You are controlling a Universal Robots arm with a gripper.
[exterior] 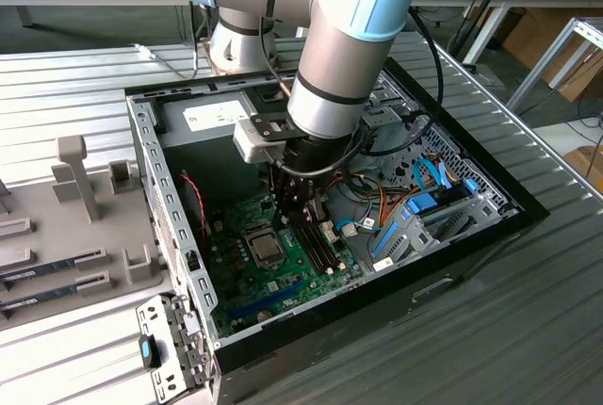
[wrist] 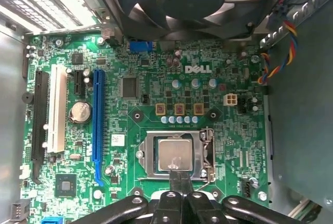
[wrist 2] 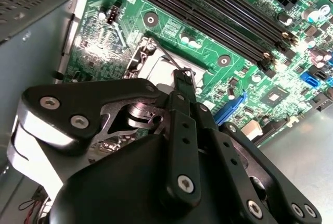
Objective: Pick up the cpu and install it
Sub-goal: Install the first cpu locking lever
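One cpu (wrist: 175, 156) in socket, tool (wrist: 177, 179) above

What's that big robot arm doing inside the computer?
The robot arm has reached down into an open computer case. Its gripper sits right at the edge of the cpu, a small silver square chip. The cpu is lying in its metal socket on the green motherboard, just below the big black fan. The socket's cover is down over the chip's edges. So the chip looks like it is in its place.
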